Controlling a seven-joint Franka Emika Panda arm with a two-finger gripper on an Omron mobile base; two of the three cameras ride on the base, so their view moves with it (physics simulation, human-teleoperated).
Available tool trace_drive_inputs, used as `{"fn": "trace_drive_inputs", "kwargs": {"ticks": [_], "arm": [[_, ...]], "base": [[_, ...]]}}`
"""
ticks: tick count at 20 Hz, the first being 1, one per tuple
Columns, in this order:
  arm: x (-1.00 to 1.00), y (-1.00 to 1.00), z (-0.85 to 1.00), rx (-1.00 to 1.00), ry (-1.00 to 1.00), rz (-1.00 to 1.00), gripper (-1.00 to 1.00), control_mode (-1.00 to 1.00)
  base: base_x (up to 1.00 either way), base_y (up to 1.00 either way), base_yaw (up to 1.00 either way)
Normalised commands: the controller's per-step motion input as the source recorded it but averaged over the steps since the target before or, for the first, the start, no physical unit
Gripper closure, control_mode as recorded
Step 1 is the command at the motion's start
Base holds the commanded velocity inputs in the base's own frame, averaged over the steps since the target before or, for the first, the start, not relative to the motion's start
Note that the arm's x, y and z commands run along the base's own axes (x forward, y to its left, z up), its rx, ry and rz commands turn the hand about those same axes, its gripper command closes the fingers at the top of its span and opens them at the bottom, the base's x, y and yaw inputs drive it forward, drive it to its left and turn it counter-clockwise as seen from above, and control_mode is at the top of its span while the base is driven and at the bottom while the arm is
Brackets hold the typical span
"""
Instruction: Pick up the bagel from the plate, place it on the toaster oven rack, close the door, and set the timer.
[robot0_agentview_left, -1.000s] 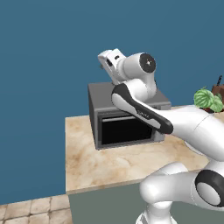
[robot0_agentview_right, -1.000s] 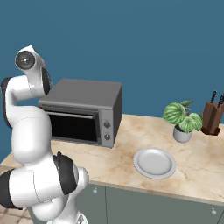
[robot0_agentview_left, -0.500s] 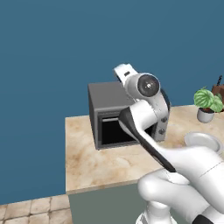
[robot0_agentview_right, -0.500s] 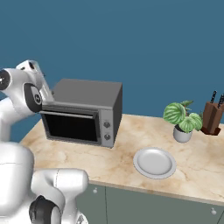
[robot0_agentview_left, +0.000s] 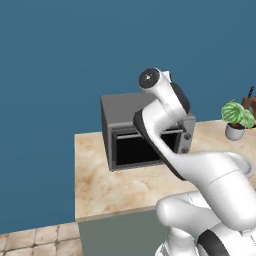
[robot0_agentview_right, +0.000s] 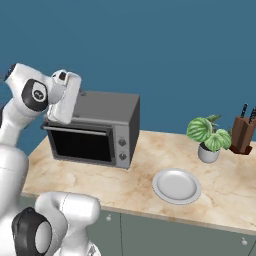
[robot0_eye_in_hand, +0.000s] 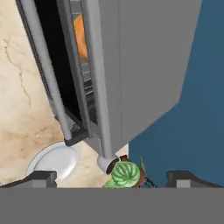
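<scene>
I have the gripper (robot0_eye_in_hand: 109, 179) spread wide and empty above the toaster oven (robot0_agentview_right: 100, 127), at the counter's left end. The bagel (robot0_eye_in_hand: 80, 37) sits inside behind the door (robot0_agentview_right: 79, 143), which is nearly shut. Coming down for the timer knob (robot0_agentview_right: 121, 143), I could hit the handle or grab the wrong knob.

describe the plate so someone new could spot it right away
Start at the grey toaster oven on the marble counter. The plate lies flat on the counter in front of the potted plant. It is the one round, shallow, pale dish, with nothing on it.
</scene>
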Motion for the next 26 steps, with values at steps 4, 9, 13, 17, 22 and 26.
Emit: {"fn": "trace_drive_inputs", "kwargs": {"ticks": [4,9,13,17,22,26], "arm": [[-0.42,-0.76,-0.39,0.27,0.14,-0.64,-1.00,-1.00],[-0.79,-0.59,-0.53,0.32,0.02,-0.52,-1.00,-1.00],[-0.87,-0.27,-0.68,0.27,-0.17,-0.33,-1.00,-1.00],[-0.23,-0.09,-0.51,0.26,-0.30,-0.19,-1.00,-1.00],[0.40,0.00,-0.30,0.10,-0.21,-0.10,-1.00,-1.00],[0.57,0.00,-0.36,0.04,-0.11,-0.06,-1.00,-1.00]], "base": [[0.00,0.00,0.00],[0.00,0.00,0.00],[0.00,0.00,0.00],[0.00,0.00,0.00],[0.00,0.00,0.00],[0.00,0.00,0.00]]}}
